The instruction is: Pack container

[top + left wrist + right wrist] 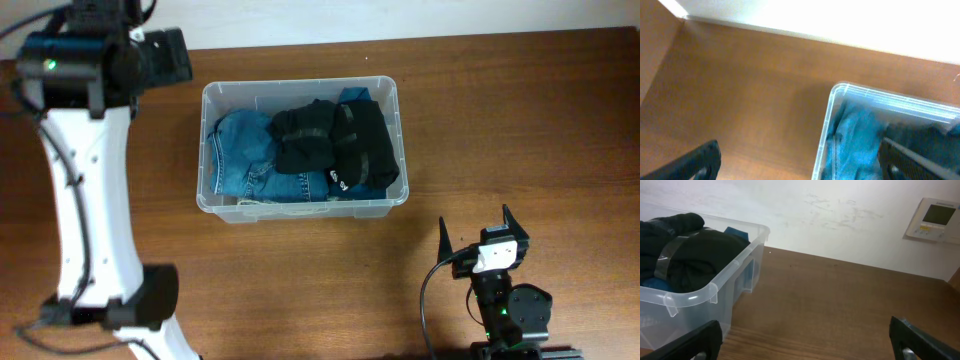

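1. Overhead view: large clear plastic rectangular tub (pixel 300 208) with rounded corners, standing in the middle of the smooth brown wooden tabletop (pixel 520 120). Packed inside: crumpled blue denim garment (pixel 240 150) on the left arm's side, soft black fabric bundle (pixel 335 145) with dull grey bands on the other. Near the front edge, right fingers (pixel 508 222) spread wide, empty, well apart from the tub.
2. Left wrist view: left fingers (pixel 702 160) wide apart, holding nothing, hovering over bare wood just beside the tub's glossy rounded corner; denim blurred behind the thin translucent wall.
3. Right wrist view: same wide, empty spread of the right fingers. Tub off to one side, with a moulded lip under its rim and the black bundle humped above rim level.
4. Probable trouble from here:
   - Loose cloth catching on a descending finger and dragging out.
   - Light, slick tub skidding across the wood under a sideways nudge.
   - Heaped bundle spilling over the rim if pressed unevenly.
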Robot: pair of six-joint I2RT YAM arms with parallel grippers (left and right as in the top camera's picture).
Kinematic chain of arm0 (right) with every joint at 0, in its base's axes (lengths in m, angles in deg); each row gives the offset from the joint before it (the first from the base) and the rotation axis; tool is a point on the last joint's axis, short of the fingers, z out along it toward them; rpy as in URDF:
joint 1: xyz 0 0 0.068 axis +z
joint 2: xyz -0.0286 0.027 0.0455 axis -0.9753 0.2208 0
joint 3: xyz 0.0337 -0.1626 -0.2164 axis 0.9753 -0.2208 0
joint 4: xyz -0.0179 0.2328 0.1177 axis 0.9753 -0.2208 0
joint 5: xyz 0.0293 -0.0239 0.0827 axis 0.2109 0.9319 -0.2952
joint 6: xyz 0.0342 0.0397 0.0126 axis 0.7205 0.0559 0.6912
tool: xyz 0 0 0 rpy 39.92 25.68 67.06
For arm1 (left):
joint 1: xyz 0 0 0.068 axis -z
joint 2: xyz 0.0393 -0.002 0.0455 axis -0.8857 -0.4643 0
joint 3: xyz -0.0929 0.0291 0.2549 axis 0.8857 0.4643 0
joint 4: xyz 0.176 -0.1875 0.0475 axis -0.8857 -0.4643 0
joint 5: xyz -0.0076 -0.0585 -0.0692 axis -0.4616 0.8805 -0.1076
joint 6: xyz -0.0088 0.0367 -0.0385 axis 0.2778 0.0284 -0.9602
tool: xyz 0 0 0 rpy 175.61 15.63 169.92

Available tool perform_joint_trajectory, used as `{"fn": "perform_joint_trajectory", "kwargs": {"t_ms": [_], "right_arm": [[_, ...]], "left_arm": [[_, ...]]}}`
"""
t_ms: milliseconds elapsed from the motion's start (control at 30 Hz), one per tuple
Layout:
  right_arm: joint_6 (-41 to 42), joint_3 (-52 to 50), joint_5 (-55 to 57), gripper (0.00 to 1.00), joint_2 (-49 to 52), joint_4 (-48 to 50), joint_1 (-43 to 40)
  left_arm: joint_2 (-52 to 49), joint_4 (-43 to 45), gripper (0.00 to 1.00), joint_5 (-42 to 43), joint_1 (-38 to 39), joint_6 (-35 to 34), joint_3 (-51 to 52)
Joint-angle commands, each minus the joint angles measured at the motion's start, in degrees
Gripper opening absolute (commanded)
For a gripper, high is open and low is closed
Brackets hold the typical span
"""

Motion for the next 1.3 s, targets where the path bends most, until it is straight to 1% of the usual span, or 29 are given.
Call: {"fn": "perform_joint_trajectory", "kwargs": {"t_ms": [0,33,67,100,167,200,233,267,300,367,500,567,633,733,800,867,933,1033,1267], "right_arm": [[-0.2,-0.3,0.7,0.98,-0.6,-0.4,0.2],[-0.2,-0.3,0.7,0.98,-0.6,-0.4,0.2],[-0.2,-0.3,0.7,0.98,-0.6,-0.4,0.2],[-0.2,-0.3,0.7,0.98,-0.6,-0.4,0.2],[-0.2,-0.3,0.7,0.98,-0.6,-0.4,0.2],[-0.2,-0.3,0.7,0.99,-0.6,-0.4,0.2],[-0.2,-0.3,0.7,0.98,-0.6,-0.4,0.2],[-0.2,-0.3,0.7,0.98,-0.6,-0.4,0.2],[-0.2,-0.3,0.7,0.98,-0.6,-0.4,0.2],[-0.2,-0.3,0.7,0.98,-0.6,-0.4,0.2],[-0.2,-0.3,0.7,0.98,-0.6,-0.4,0.2],[-0.2,-0.3,0.7,0.98,-0.6,-0.4,0.2],[-0.2,-0.3,0.7,0.98,-0.6,-0.4,0.2],[-0.2,-0.3,0.7,0.99,-0.6,-0.4,0.2],[-0.2,-0.3,0.7,0.98,-0.6,-0.4,0.2],[-0.2,-0.3,0.7,0.98,-0.6,-0.4,0.2],[-0.2,-0.3,0.7,0.98,-0.6,-0.4,0.2],[-0.2,-0.3,0.7,0.98,-0.6,-0.4,0.2],[-0.2,-0.3,0.7,0.98,-0.6,-0.4,0.2]], "left_arm": [[11.1,12.8,1.0,-0.2,-0.2,-2.3,10.6],[14.5,19.2,1.0,-0.2,-0.2,-2.3,17.2],[16.7,23.0,1.0,-0.2,-0.2,-2.3,21.5],[20.7,30.0,1.0,-0.2,-0.2,-2.3,29.7],[26.5,40.5,1.0,1.7,-0.2,-2.2,43.0],[28.2,43.9,1.0,2.4,-0.3,-2.3,47.3],[32.2,51.4,1.0,4.2,-0.2,-2.3,57.2],[33.9,54.7,1.0,5.1,-0.3,-2.3,61.8],[36.5,60.1,1.0,6.3,-0.2,-2.2,69.0],[40.4,65.5,1.0,7.0,-0.2,-2.2,78.2],[48.3,72.5,1.0,7.8,-0.2,-2.2,94.1],[54.8,79.5,1.0,8.3,-0.2,-2.0,105.3],[59.0,84.4,1.0,8.3,-0.2,-1.7,111.5],[70.2,97.2,1.0,8.5,-0.2,-0.5,126.7],[76.8,102.0,1.0,8.3,-0.3,-0.5,133.9],[83.4,102.7,1.0,8.2,-0.5,-0.5,139.3],[89.2,101.3,1.0,8.2,-1.0,-0.5,143.1],[96.6,96.1,1.0,8.3,-1.9,-0.5,145.9],[103.1,86.0,1.0,8.3,-4.2,-0.5,146.4]]}}
